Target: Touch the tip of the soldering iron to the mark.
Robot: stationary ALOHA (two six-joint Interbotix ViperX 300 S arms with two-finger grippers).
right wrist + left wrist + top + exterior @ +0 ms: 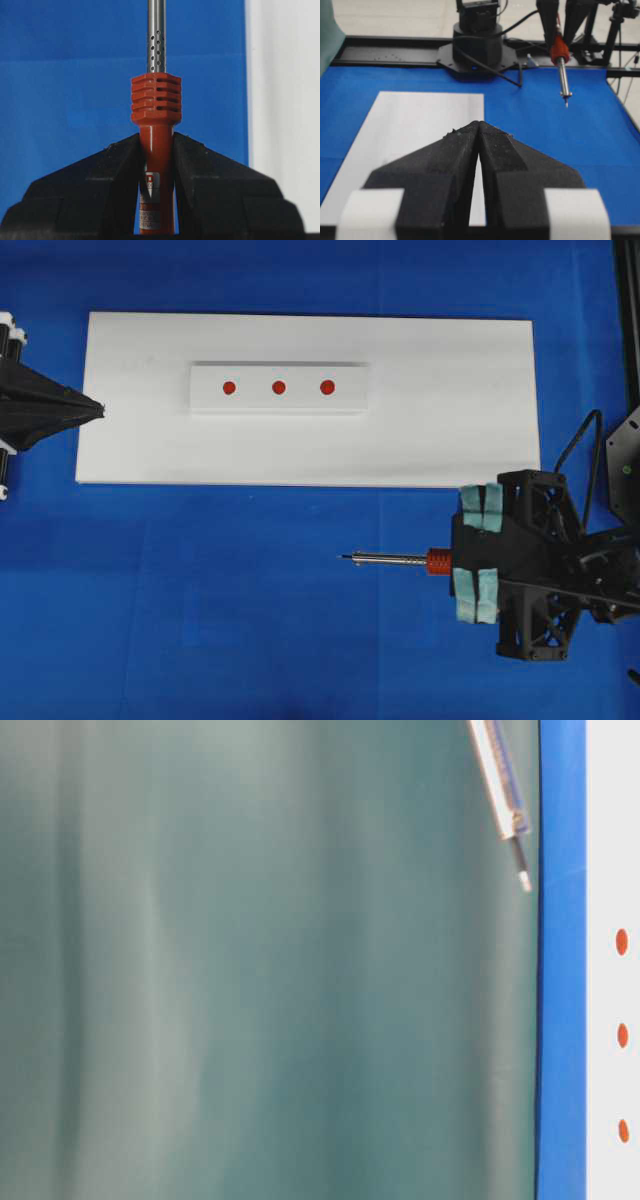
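Two outer red dots (pixel 229 388) flank the mark (pixel 278 388); right claw (pixel 476 553) clamps soldering iron (pixel 395 560); left claw (pixel 100 408) together.

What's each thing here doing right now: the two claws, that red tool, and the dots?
right gripper: shut on the soldering iron's handle.
soldering iron: held off the white board, tip over blue table cover.
left gripper: shut, empty.
the mark: middle dot on the white block, untouched.

glossy red plastic soldering iron (pixel 156 150), perforated shiny metal shaft (pixel 156 37)
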